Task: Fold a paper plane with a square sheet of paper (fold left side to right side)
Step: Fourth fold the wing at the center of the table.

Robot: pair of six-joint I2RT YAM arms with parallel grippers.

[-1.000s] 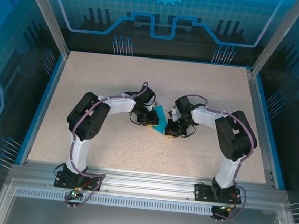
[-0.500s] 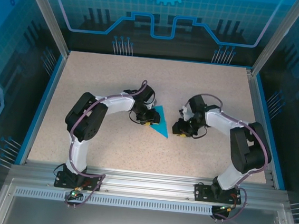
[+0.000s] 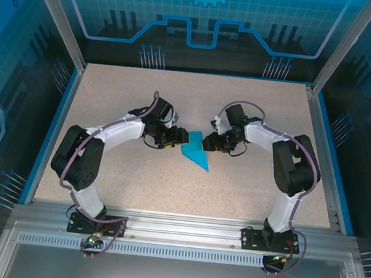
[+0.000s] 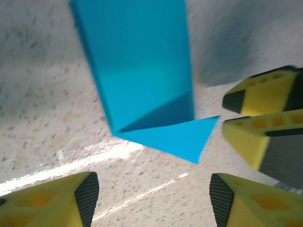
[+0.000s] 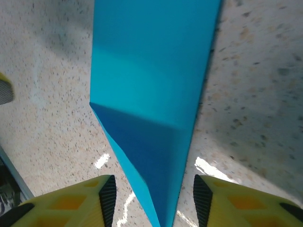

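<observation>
The speckled desk carries everything. My 2 arms bend inward over its middle, so both wrists meet at the work. The square sheet of paper lies there between them, folded to a narrow shape with its point toward the near edge. 1 flap looks a little raised, I think because the crease is not pressed firmly. My left jaws stand open just beside its left edge and hold nothing. My right jaws are also open, and a corner of the paper reaches in between the fingertips, apparently without touching. I judge both are placed for the next pinch.
</observation>
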